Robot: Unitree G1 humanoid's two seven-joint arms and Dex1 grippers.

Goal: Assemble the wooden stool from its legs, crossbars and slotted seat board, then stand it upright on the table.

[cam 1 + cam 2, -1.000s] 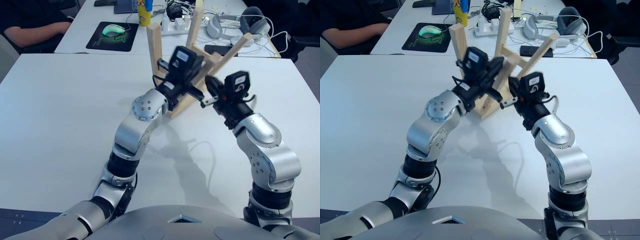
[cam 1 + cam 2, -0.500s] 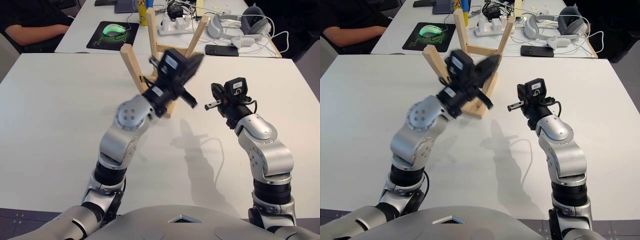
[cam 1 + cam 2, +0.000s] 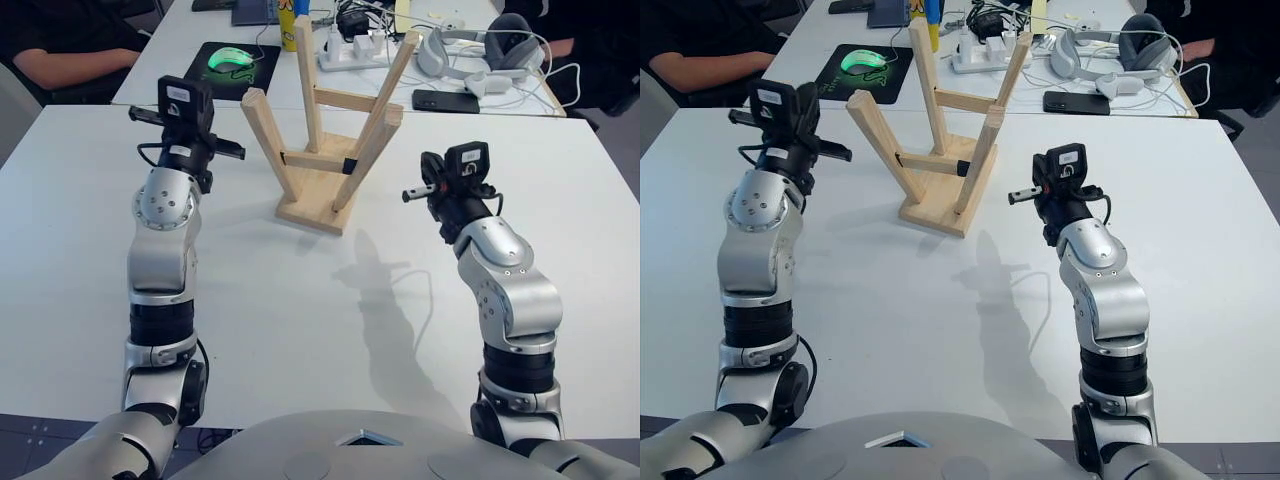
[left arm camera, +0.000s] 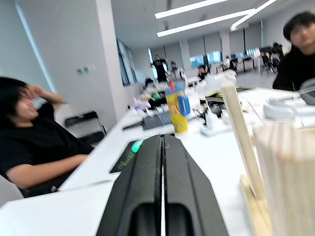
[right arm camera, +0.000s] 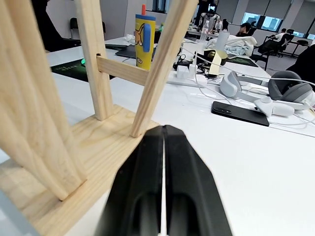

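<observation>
Resting legs-up, the stool (image 3: 310, 208) seems light and rigid; grasp a leg (image 3: 370, 130). Left gripper (image 4: 162, 167) and right gripper (image 5: 164, 167): fingers together, empty.

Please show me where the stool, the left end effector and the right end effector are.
stool (image 3: 313, 196), left eye view, on the seat board.
left end effector (image 4: 162, 142), left wrist view, between its fingertips.
right end effector (image 5: 164, 132), right wrist view, between its fingertips.
</observation>
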